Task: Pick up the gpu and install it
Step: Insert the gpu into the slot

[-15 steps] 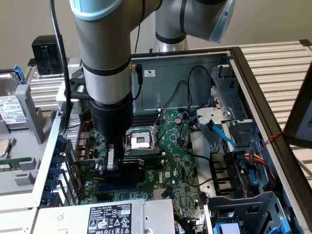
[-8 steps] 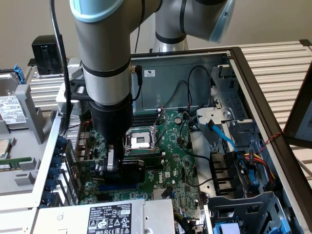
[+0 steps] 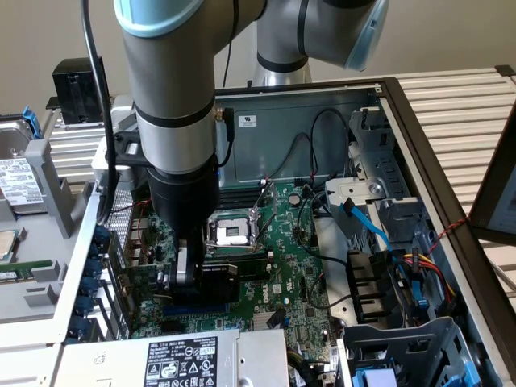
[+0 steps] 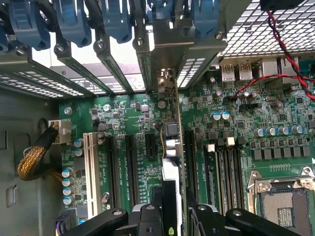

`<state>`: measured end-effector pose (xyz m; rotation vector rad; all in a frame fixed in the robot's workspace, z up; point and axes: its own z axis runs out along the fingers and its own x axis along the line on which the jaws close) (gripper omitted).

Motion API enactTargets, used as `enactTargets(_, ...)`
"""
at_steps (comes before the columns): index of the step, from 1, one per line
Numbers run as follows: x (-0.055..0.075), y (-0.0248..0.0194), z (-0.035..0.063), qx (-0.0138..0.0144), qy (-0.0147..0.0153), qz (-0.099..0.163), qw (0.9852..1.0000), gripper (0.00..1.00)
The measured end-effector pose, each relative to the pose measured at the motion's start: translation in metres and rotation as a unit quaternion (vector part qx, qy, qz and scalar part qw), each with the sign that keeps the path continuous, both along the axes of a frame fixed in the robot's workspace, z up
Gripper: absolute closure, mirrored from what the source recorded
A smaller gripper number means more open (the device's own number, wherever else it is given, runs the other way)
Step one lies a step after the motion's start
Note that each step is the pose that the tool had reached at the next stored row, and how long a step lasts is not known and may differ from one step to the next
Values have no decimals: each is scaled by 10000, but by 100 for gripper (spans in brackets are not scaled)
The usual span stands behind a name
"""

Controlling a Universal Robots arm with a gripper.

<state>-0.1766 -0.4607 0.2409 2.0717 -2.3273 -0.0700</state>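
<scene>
Counter: a pale slatted counter (image 3: pixel 459 105) carries the open computer case (image 3: pixel 413 145), which lies on its side with the arm reaching down into it.
Claw: we see the claw (image 3: pixel 193 274) closed on the gpu (image 3: pixel 226 282), one finger on each face of the card.
Gpu position: in the wrist view the gpu (image 4: pixel 171 132) stands edge-on over the motherboard (image 4: pixel 128 118), lined up along one of the black expansion slots. Its far end meets the rear bracket openings under the blue clips (image 4: pixel 74 24).
Done: picking up looks finished, since the card is off the counter and in the grip.
Left: we judge the install to be under way. The card appears to sit in or just above its slot, but we cannot tell whether the edge connector is pressed home, and the claw has not let go.
Case contents: the motherboard fills the floor, with an uncovered CPU socket (image 4: pixel 283 201) beside the slots.
Other slots: the white slot (image 4: pixel 89 167) and the black ones next to it hold no cards.
Case edges: a labelled power supply (image 3: pixel 177 359) sits at the near edge, and a drive cage (image 3: pixel 403 355) with blue cables sits at the exterior view's right.
</scene>
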Motion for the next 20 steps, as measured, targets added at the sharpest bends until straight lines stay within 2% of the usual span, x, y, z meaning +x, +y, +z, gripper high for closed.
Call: enactTargets(20,7,-24,22,-8,0,-1,10000,73)
